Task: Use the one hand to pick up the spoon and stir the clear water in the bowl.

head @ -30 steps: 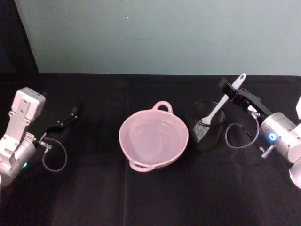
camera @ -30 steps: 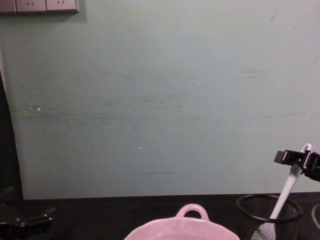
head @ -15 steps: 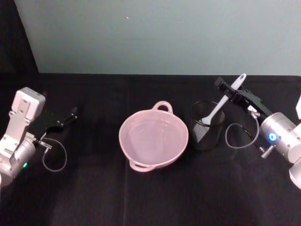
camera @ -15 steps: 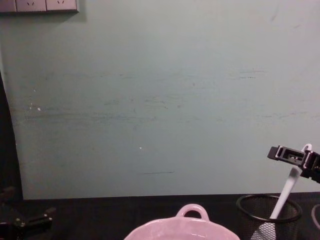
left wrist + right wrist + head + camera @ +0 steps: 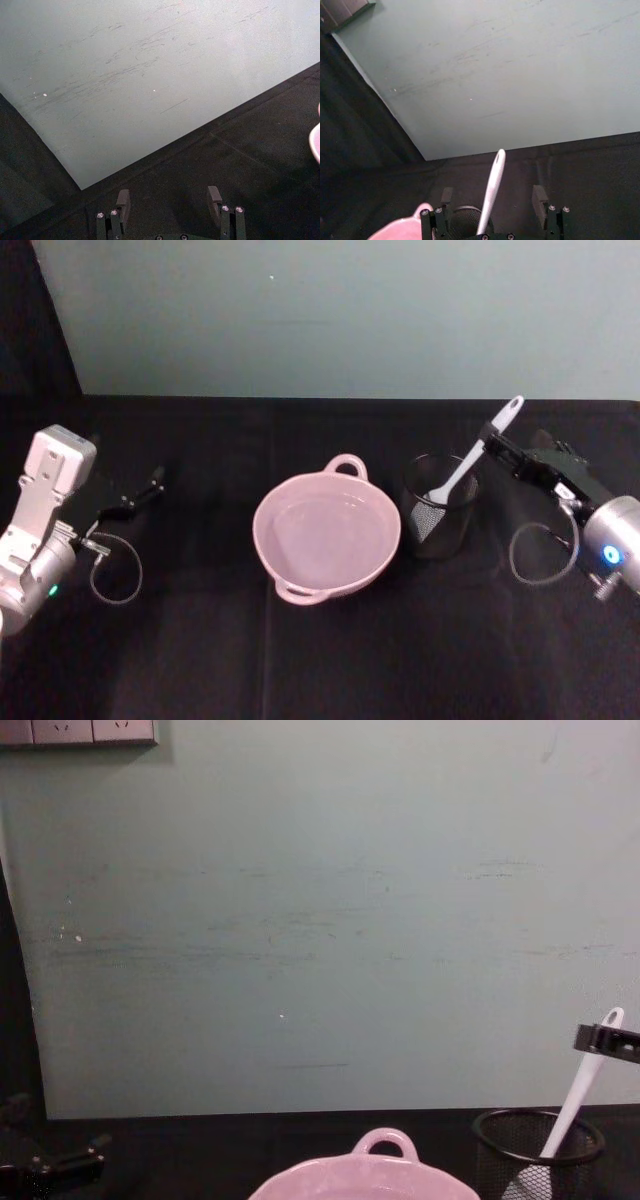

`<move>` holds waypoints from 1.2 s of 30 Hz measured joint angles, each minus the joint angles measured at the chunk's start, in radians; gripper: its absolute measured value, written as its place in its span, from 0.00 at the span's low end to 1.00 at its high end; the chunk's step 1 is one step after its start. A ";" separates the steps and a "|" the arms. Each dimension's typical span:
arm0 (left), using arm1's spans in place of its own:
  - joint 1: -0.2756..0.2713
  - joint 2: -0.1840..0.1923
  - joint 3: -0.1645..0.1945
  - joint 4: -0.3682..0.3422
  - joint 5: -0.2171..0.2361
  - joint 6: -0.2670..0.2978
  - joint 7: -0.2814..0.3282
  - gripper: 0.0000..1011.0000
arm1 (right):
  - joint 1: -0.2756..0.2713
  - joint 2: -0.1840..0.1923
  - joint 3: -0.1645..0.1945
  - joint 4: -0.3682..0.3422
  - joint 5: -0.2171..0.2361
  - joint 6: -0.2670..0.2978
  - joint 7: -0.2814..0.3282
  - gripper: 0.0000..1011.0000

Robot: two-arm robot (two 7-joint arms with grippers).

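The spoon (image 5: 468, 460) stands tilted in a black mesh cup (image 5: 440, 506) right of centre in the head view, blade down inside, handle leaning up and to the right. The right pincer (image 5: 492, 440) sits at the upper handle; in the right wrist view its fingers (image 5: 538, 196) are apart on either side of the handle, not closed on it. The pink bowl (image 5: 300, 585) sits at the centre of the black counter (image 5: 200, 660), just left of the cup, with water (image 5: 325, 535) showing only as faint reflections. The left pincer (image 5: 140, 495) rests at the left edge, fingers (image 5: 123, 201) apart, holding nothing.
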 joint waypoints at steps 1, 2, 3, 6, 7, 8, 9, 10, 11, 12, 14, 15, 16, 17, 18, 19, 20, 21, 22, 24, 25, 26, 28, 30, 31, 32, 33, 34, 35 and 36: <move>0.000 0.000 0.000 0.000 0.000 0.000 0.000 1.00 | -0.020 0.014 0.006 -0.021 -0.011 -0.001 -0.003 0.99; 0.000 0.000 0.000 0.000 0.000 0.000 0.000 1.00 | -0.020 0.014 0.006 -0.021 -0.011 -0.001 -0.003 0.99; 0.000 0.000 0.000 0.000 0.000 0.000 0.000 1.00 | -0.042 0.029 0.013 -0.042 -0.028 -0.008 -0.003 0.99; 0.000 0.000 0.000 0.000 0.000 0.000 0.000 1.00 | -0.083 0.057 0.023 -0.075 -0.076 -0.041 -0.001 0.99; 0.000 0.000 0.000 0.000 0.000 0.000 0.000 1.00 | -0.101 0.068 0.026 -0.087 -0.110 -0.068 -0.001 0.99; 0.000 0.000 0.000 0.000 0.000 0.000 0.000 1.00 | -0.109 0.073 0.028 -0.090 -0.128 -0.085 -0.001 0.99; 0.000 0.000 0.000 0.000 0.000 0.000 0.000 1.00 | -0.117 0.076 0.029 -0.092 -0.147 -0.100 -0.005 0.99; 0.000 0.000 0.000 0.000 0.000 0.000 0.000 1.00 | -0.124 0.078 0.030 -0.093 -0.166 -0.116 -0.010 0.99; 0.000 0.000 0.000 0.000 0.000 0.000 0.000 1.00 | -0.130 0.080 0.031 -0.093 -0.185 -0.132 -0.016 0.99; 0.000 0.000 0.000 0.000 0.000 0.000 0.000 1.00 | -0.142 0.081 0.032 -0.092 -0.228 -0.167 -0.032 0.99; 0.000 0.000 0.000 0.000 0.000 0.000 0.000 1.00 | -0.151 0.079 0.034 -0.084 -0.270 -0.202 -0.051 0.99; 0.000 0.000 0.000 0.000 0.000 0.000 0.000 1.00 | -0.157 0.073 0.035 -0.072 -0.306 -0.235 -0.070 0.99; 0.000 0.000 0.000 0.000 0.000 0.000 0.000 1.00 | -0.160 0.061 0.038 -0.054 -0.346 -0.272 -0.096 0.99; 0.000 0.000 0.000 0.000 0.000 0.000 0.000 1.00 | -0.161 0.053 0.040 -0.044 -0.360 -0.285 -0.109 0.99; 0.000 0.000 0.000 0.000 0.000 0.000 0.000 1.00 | -0.161 0.045 0.042 -0.032 -0.375 -0.298 -0.123 0.99; 0.000 0.000 0.000 0.000 0.000 0.000 0.000 1.00 | -0.160 0.037 0.043 -0.020 -0.390 -0.313 -0.137 0.99; 0.000 0.000 0.000 0.000 0.000 0.000 0.000 1.00 | -0.158 0.028 0.045 -0.006 -0.403 -0.329 -0.149 0.99; 0.000 0.000 0.000 0.000 0.000 0.000 0.000 1.00 | -0.156 0.019 0.046 0.008 -0.416 -0.346 -0.159 0.99; 0.000 0.000 0.000 0.000 0.000 0.000 0.000 1.00 | -0.153 0.003 0.050 0.034 -0.431 -0.375 -0.171 0.99; 0.000 0.000 0.000 0.000 0.000 0.000 0.000 1.00 | -0.146 -0.016 0.053 0.070 -0.451 -0.421 -0.181 0.99; 0.000 0.000 0.000 0.000 0.000 0.000 0.000 1.00 | -0.144 -0.022 0.054 0.081 -0.457 -0.435 -0.183 0.99; 0.000 0.000 0.000 0.000 0.000 0.000 0.000 1.00 | -0.142 -0.027 0.055 0.092 -0.463 -0.447 -0.184 0.99; 0.000 0.000 0.000 0.000 0.000 0.000 0.000 1.00 | -0.138 -0.039 0.055 0.113 -0.485 -0.477 -0.189 0.99; 0.000 0.000 0.000 0.000 0.000 0.000 0.000 1.00 | -0.138 -0.047 0.055 0.125 -0.499 -0.491 -0.190 0.99; 0.000 0.000 0.000 0.000 0.000 0.000 0.000 1.00 | -0.138 -0.047 0.055 0.125 -0.499 -0.491 -0.190 0.99; 0.000 0.000 0.000 0.000 0.000 0.000 0.000 1.00 | -0.137 -0.050 0.057 0.129 -0.497 -0.492 -0.185 0.99; 0.000 0.000 0.000 0.000 0.000 0.000 0.000 1.00 | -0.136 -0.053 0.061 0.132 -0.487 -0.491 -0.172 0.99; 0.000 0.000 0.000 0.000 0.000 0.000 0.000 1.00 | -0.136 -0.053 0.062 0.133 -0.484 -0.490 -0.169 0.99; 0.000 0.000 0.000 0.000 0.000 0.000 0.000 1.00 | -0.136 -0.053 0.062 0.133 -0.485 -0.490 -0.169 0.99; 0.000 0.000 0.000 0.000 0.000 0.000 0.000 1.00 | -0.136 -0.053 0.062 0.133 -0.485 -0.490 -0.170 0.99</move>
